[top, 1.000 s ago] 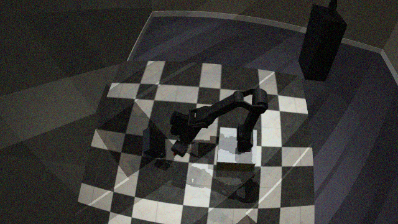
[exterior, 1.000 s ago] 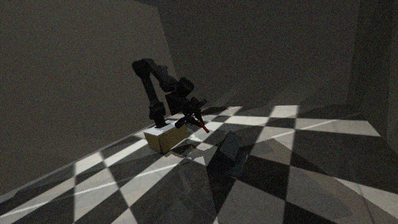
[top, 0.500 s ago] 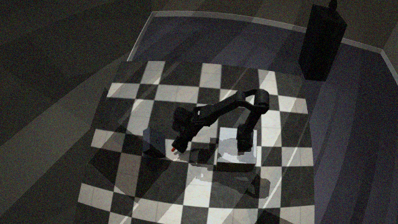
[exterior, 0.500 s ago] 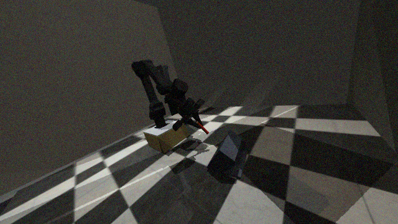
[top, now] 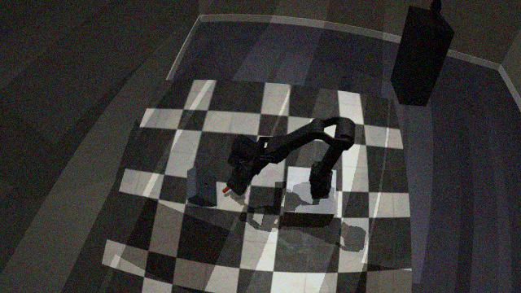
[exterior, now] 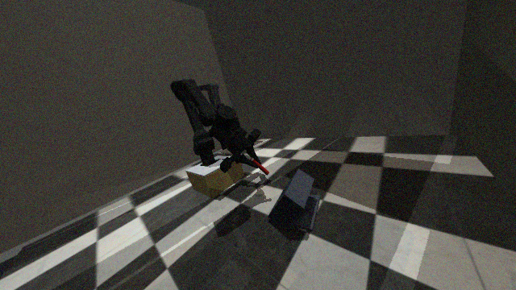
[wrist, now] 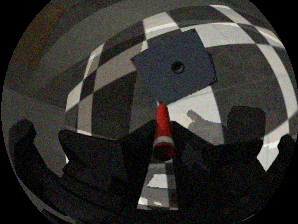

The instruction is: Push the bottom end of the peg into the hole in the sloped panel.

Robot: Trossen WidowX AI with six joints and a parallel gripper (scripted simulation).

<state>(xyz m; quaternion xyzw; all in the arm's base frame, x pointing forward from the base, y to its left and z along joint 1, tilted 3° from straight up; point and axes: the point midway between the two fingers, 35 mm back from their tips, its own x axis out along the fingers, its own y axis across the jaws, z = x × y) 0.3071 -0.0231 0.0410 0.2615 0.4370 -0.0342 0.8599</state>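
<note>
No writing can be read. The hand [top: 230,188] [exterior: 251,160] [wrist: 162,124] grasps the red peg [top: 225,190] [exterior: 260,166] [wrist: 162,122], its fingers nearly together; in this dim light, the peg seems tilted, apart from the sloped panel [top: 201,186] [exterior: 299,188] [wrist: 175,82].
</note>
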